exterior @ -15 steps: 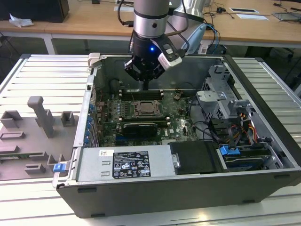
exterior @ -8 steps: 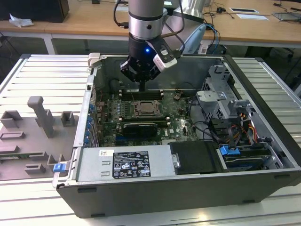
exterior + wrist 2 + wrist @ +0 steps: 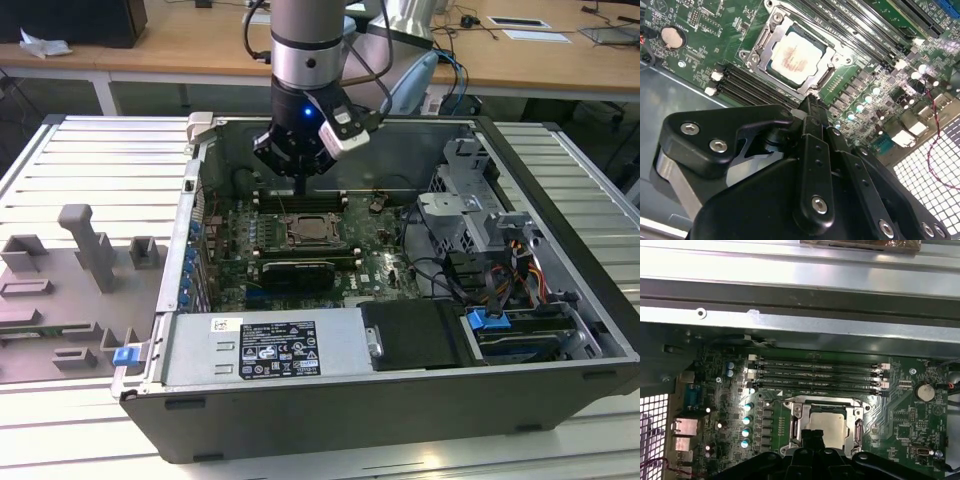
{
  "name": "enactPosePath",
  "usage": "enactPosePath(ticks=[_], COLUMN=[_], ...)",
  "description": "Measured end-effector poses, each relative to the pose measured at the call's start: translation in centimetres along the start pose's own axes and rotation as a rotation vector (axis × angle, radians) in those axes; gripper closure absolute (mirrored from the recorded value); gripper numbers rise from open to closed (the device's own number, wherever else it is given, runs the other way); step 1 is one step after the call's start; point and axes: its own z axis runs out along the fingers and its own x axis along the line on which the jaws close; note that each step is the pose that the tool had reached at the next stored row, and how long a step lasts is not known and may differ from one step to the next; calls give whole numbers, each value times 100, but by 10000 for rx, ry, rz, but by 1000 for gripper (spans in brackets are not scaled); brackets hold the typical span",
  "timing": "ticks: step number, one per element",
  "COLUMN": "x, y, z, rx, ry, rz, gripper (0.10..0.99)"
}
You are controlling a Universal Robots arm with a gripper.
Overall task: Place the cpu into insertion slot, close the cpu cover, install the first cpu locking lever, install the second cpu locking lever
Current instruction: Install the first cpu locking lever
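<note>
The cpu (image 3: 797, 56) is seated flat in the insertion slot (image 3: 825, 79) on the green mobo (image 3: 705, 20), inside an open PC case (image 3: 560, 300) laid on the slatted desk (image 3: 90, 150). The cpu cover (image 3: 762, 42) is seen lowered around it, w/ the pale chip top showing thru the square window. A brownish smear is seen on that top. Whether any lever is latched can't be told.

The tool (image 3: 810, 104) is seen w/ its fingers pressed together and nothing clamped btw. them. In the second wrist view its tip is found just beside the cover's edge, on the side facing a bank of black RAM sticks (image 3: 752, 82). The cpu lies just past the tip and no contact w/ it is seen.

In the first wrist view the tool (image 3: 812, 436) is seen in front of the cpu's near edge, w/ four RAM sticks beyond the slot. In the exterior view the tool (image 3: 300, 187) is seen hanging inside the case, above the board and near the slot, toward the case's far wall. Contact w/ the board can't be told.

A coin cell (image 3: 672, 37) is seen on the mobo, and a PSU (image 3: 260, 350) at the case's near side.
</note>
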Motion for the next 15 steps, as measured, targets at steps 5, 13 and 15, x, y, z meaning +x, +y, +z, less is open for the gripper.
enactPosePath(ticks=[5,13,15], x=[32,228,302], y=[2,13,17], z=[3,24,30], rx=[-2,0,0], ry=[-3,-12,-16], rz=[-1,8,9], gripper=[980,980,980])
